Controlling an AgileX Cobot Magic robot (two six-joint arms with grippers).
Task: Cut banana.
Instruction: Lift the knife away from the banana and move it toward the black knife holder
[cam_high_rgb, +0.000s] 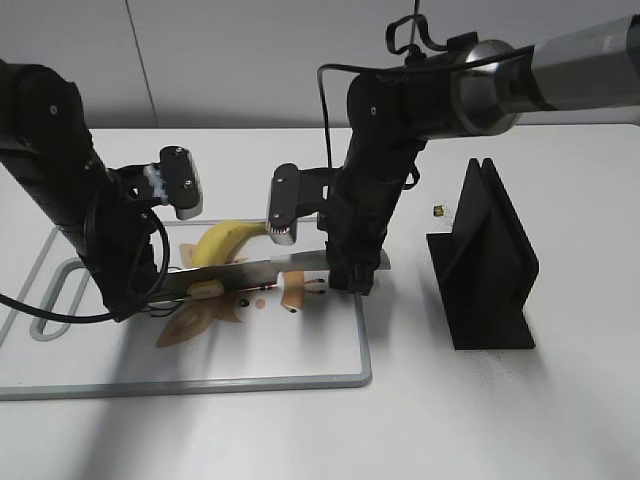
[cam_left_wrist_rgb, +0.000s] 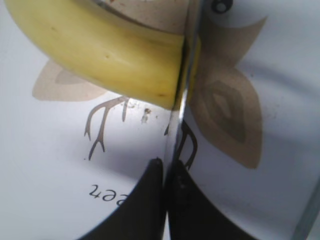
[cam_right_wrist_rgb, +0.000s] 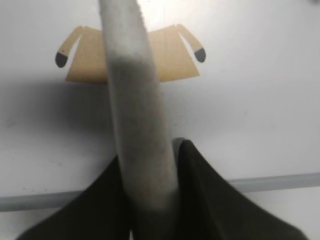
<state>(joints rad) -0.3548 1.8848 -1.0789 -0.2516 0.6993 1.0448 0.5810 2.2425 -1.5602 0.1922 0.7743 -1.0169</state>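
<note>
The yellow banana (cam_high_rgb: 222, 240) lies on the white cutting board (cam_high_rgb: 300, 350). A knife (cam_high_rgb: 250, 272) spans both grippers, with its blade pressed down through the banana near the cut end. My right gripper (cam_high_rgb: 350, 270) is shut on the knife's grey handle (cam_right_wrist_rgb: 135, 100). My left gripper (cam_high_rgb: 165, 287) is shut on the blade's tip. In the left wrist view the thin blade (cam_left_wrist_rgb: 182, 100) stands edge-on in the banana (cam_left_wrist_rgb: 100, 50), with a thin slice (cam_left_wrist_rgb: 196, 55) on its right side, and runs down between the shut fingers (cam_left_wrist_rgb: 167, 170).
A black knife stand (cam_high_rgb: 490, 260) stands on the table right of the board. A small dark object (cam_high_rgb: 438, 210) lies beside it. The board has a printed tan figure (cam_high_rgb: 195, 320) and a handle loop (cam_high_rgb: 50, 300) on the left.
</note>
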